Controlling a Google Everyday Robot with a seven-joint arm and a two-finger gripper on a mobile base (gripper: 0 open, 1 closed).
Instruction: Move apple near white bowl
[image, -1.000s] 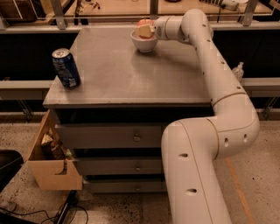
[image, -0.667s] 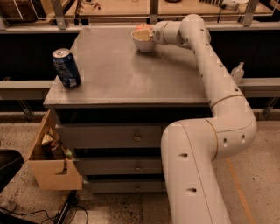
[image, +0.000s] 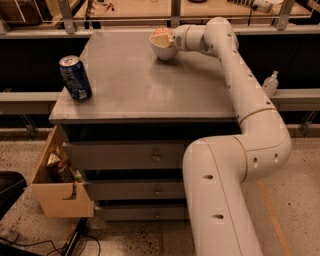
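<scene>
At the far edge of the grey cabinet top stands one white bowl, and right over its rim shows one apple, a pinkish-red patch. The apple looks to rest inside the bowl. The single gripper is pressed in from the right, against the bowl and apple. Its wrist hides the tip, so how far open it is and whether it has hold of the apple cannot be told. One white arm rises from the floor at the right front of the cabinet, bends at a broad elbow and reaches back across the right side of the top to that corner. One blue soda can stands upright near the left front edge, well apart from the bowl. Below the top are three drawer fronts, one above another. One open cardboard box hangs at the cabinet's left side with some items in it. One small clear bottle sits on a ledge to the right, behind the arm.
</scene>
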